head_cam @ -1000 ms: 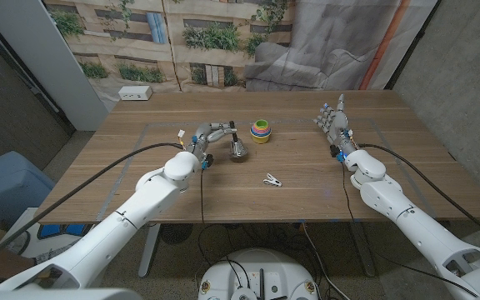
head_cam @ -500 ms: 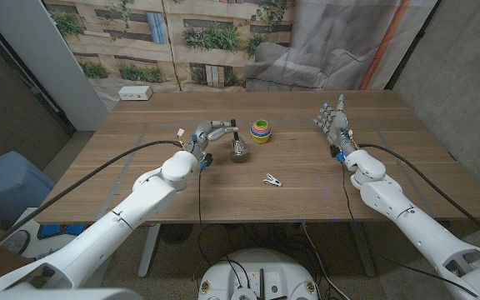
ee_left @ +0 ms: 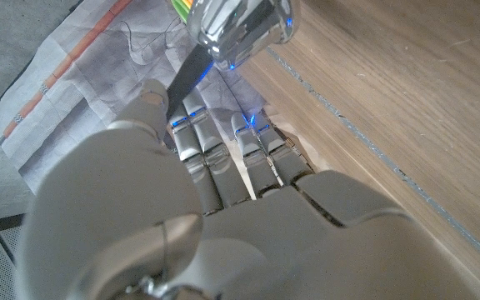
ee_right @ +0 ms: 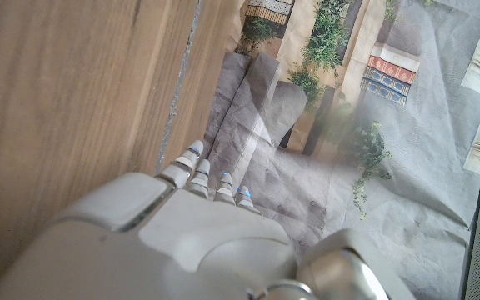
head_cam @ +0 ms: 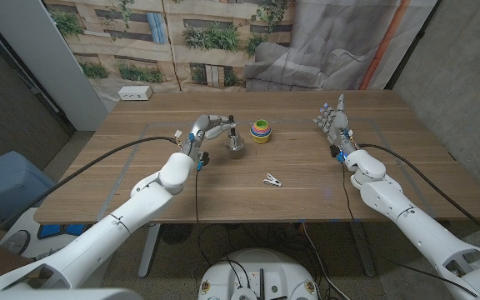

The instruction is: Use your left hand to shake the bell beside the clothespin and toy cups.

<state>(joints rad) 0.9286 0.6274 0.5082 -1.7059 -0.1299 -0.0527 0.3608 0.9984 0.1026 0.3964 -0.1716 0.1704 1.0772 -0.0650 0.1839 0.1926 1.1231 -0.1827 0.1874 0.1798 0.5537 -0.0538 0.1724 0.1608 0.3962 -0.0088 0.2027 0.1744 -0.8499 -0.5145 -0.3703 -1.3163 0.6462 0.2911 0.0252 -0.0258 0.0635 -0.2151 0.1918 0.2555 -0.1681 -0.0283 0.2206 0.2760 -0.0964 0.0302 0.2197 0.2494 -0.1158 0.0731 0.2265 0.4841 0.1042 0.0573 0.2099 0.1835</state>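
Observation:
A shiny silver bell (head_cam: 237, 145) with a black handle hangs from my left hand (head_cam: 210, 129), which grips the handle just left of the stacked colourful toy cups (head_cam: 260, 131). In the left wrist view the bell (ee_left: 242, 23) shows beyond my fingers (ee_left: 223, 154), its dark handle running into them, and it looks lifted off the wood. A white clothespin (head_cam: 272, 179) lies nearer the front edge, to the right of the bell. My right hand (head_cam: 333, 122) stands at the right side of the table with fingers apart, holding nothing.
A white box (head_cam: 136, 93) sits at the far left corner of the wooden table (head_cam: 140, 175). Thin tape lines mark a rectangle on the tabletop. A printed backdrop hangs behind the table, and a blue bin (head_cam: 5, 187) stands on the floor to the left.
My left hand has carried the bell a little up and away from me. The right hand has not moved.

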